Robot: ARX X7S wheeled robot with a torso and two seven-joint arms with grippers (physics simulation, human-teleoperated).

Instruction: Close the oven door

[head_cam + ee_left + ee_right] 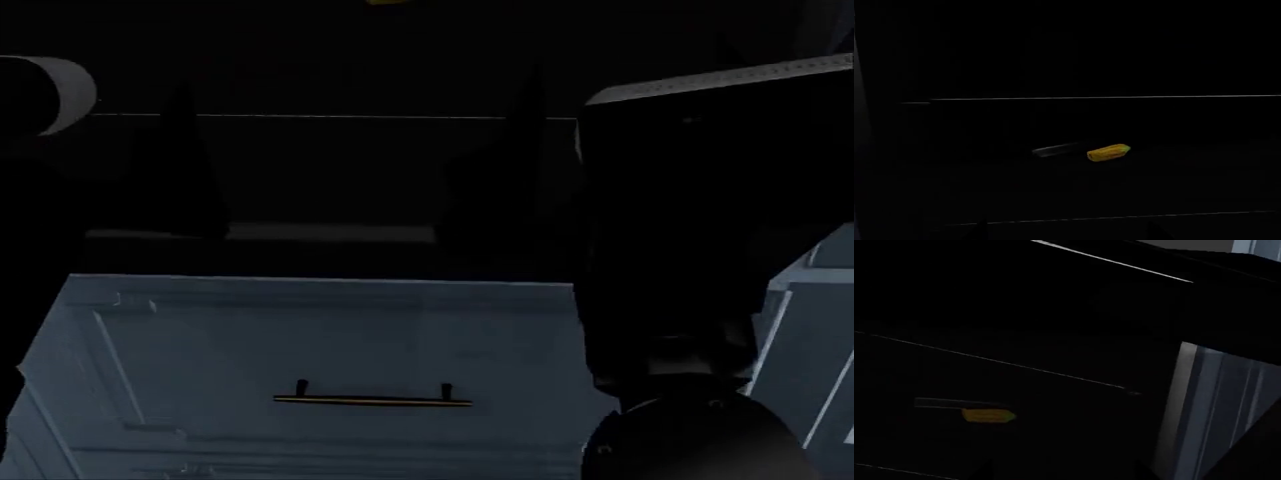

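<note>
The oven door (347,190) appears in the head view as a wide glossy black panel lying open and flat above a drawer front; two dark pointed shapes stand on or mirror in it. My right arm (707,230) is a big black block over its right side. In both wrist views the scene is nearly black and I cannot tell door from oven cavity. My left gripper (1067,231) shows two faint dark fingertips set apart with nothing between them. The right gripper (1064,471) looks the same, only fainter. Neither is seen touching the door.
A blue-grey panelled drawer front (200,350) with a thin brass handle (374,400) sits below the door. Thin pale rack lines (1107,97) cross the dark. A yellow corn-like item (1108,152) lies beside a grey bar (1054,149). A blue-grey cabinet panel (1217,415) stands beside the oven.
</note>
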